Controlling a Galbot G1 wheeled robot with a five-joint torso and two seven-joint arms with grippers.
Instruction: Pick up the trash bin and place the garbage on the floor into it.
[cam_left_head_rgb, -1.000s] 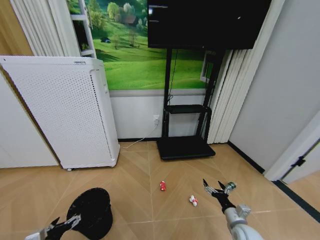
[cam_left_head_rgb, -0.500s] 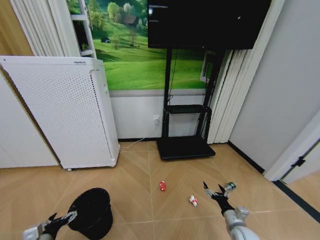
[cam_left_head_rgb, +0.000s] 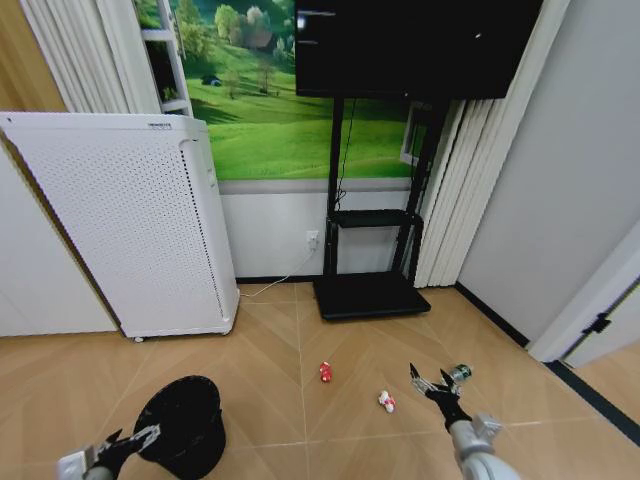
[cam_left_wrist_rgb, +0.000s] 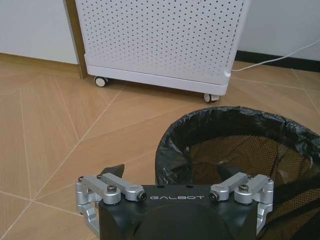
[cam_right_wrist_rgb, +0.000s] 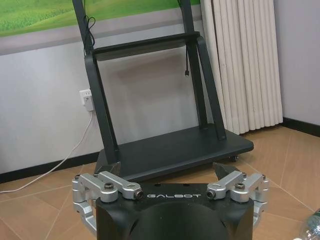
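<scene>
Reaching low at my left side, my left end effector (cam_left_head_rgb: 128, 444) sits just beside the trash bin (cam_left_head_rgb: 181, 423), its fingers spread wide and holding nothing; from the left wrist view the near lip of the bin (cam_left_wrist_rgb: 240, 150) lies straight ahead of the open fingers, one finger tip dark against the floor (cam_left_head_rgb: 270, 360) outside the rim, and I cannot tell whether the other reaches inside. The bin, lined with a black bag, stands upright on the floor, so I judge the pick-up is not yet done: no grasp has closed on the rim. On my right, my right end effector (cam_left_head_rgb: 432, 385) hangs low over the floor with its fingers likewise splayed and empty, near the garbage. The white-and-red wrapper (cam_left_head_rgb: 386, 401) lies just to its left, the small clear bottle (cam_left_head_rgb: 458, 374) just beyond its tips, and the red scrap (cam_left_head_rgb: 325, 372) a little farther toward the middle of the floor. All three pieces are on the wood and none is in the bin, so the whole task remains: lift the bin, then gather each piece into it. Beyond stand the white air purifier (cam_left_head_rgb: 130, 220) and the black TV stand (cam_left_head_rgb: 370, 290) against the wall.
</scene>
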